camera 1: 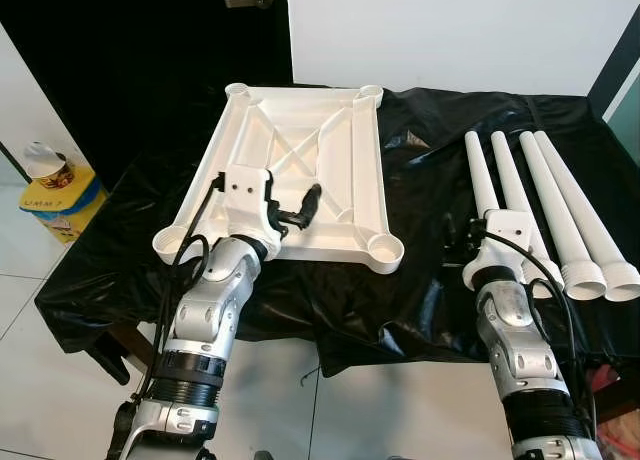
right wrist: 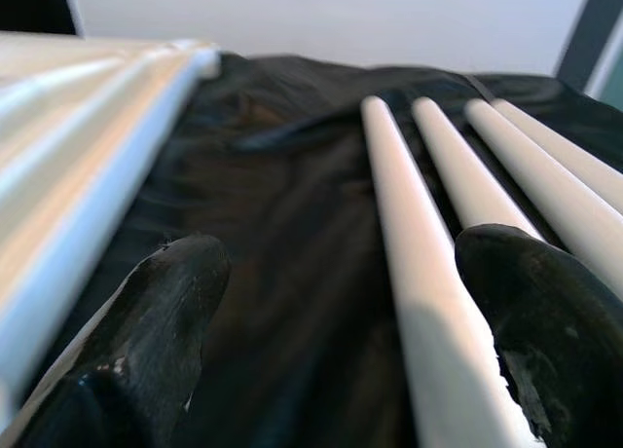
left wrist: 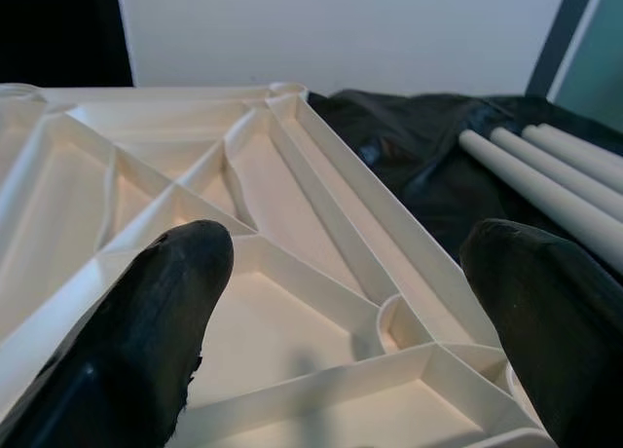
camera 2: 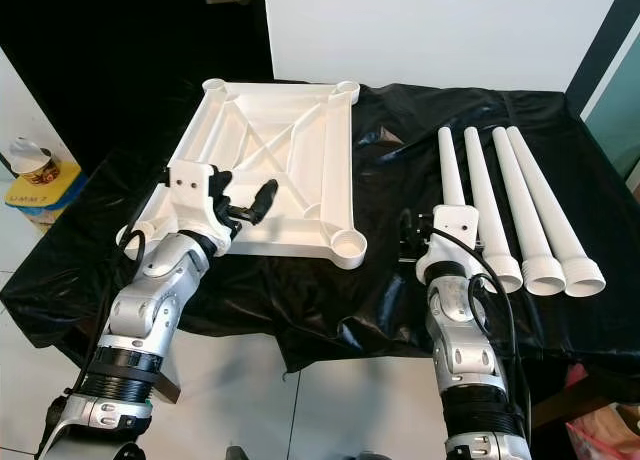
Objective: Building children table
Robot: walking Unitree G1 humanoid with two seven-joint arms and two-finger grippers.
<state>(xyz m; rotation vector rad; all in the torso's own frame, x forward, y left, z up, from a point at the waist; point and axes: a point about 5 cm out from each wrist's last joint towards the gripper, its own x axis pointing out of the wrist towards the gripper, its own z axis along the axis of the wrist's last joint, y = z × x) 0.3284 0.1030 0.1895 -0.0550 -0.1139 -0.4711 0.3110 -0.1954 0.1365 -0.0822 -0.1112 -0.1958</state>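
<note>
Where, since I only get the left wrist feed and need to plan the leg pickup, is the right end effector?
Observer: The right end effector is open, low over the black cloth, at the wide end of the leftmost leg.
Operator: How many legs in total?
Observer: Four white legs, lying side by side, flared ends toward the robot.
Operator: Are all the tabletop's sockets free?
Observer: The upturned tabletop has four corner sockets, and all look empty.
</note>
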